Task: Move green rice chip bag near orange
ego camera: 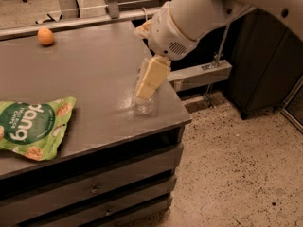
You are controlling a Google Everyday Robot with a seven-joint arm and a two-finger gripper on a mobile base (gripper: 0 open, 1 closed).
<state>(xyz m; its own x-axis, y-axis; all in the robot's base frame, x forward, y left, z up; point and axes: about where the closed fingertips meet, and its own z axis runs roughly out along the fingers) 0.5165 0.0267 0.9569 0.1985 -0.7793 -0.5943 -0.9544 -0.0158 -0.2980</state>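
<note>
The green rice chip bag [31,126] lies flat at the front left of the grey table [94,70], with its white "dang" lettering facing up. The orange [46,36] sits at the far left back of the table, well away from the bag. My gripper [149,79] hangs from the white arm above the table's right side, over a clear plastic water bottle [144,107]. It is far to the right of the bag and holds nothing that I can see.
The water bottle lies near the table's right front edge, mostly hidden by the gripper. Drawers [94,188] run under the tabletop. A dark cabinet [270,65] stands to the right. A speckled floor [236,174] lies to the right and below.
</note>
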